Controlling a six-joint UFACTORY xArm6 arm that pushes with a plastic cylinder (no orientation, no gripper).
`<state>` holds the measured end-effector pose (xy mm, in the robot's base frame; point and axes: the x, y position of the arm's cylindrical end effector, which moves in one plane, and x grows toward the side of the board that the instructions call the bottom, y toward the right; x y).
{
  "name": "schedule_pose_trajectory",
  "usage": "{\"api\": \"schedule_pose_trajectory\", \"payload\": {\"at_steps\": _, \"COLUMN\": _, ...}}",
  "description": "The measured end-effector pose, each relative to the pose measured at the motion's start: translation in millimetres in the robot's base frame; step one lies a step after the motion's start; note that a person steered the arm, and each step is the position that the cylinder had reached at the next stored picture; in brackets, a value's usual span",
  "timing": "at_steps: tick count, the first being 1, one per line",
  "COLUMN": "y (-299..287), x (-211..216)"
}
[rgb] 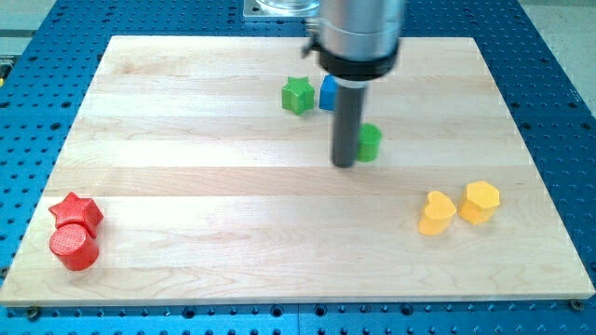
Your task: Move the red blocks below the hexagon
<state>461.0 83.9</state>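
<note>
At the view's bottom left, on the wooden board: red star block and red cylinder block, touching, star above. Lower right: yellow hexagon block, with yellow heart block just beside it on its left. Upper centre: green star block; blue block, partly hidden behind the rod, shape unclear. Centre: my tip, just left of a green block, seemingly touching. No jaws: the rod ends plain. Red blocks lie well apart from the hexagon.
</note>
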Motion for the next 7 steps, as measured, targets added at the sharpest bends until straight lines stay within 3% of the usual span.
{"api": "schedule_pose_trajectory", "payload": {"at_steps": 1, "y": 19.5, "x": 33.6}}
{"api": "schedule_pose_trajectory", "payload": {"at_steps": 2, "y": 20.0, "x": -40.3}}
{"api": "schedule_pose_trajectory", "payload": {"at_steps": 3, "y": -34.6, "x": -115.5}}
{"api": "schedule_pose_trajectory", "payload": {"at_steps": 4, "y": -1.2, "x": -60.3}}
{"api": "schedule_pose_trajectory", "payload": {"at_steps": 5, "y": 45.1, "x": -57.2}}
{"api": "schedule_pose_trajectory", "payload": {"at_steps": 6, "y": 173.7, "x": -57.4}}
{"api": "schedule_pose_trajectory", "payload": {"at_steps": 7, "y": 207.0, "x": -13.1}}
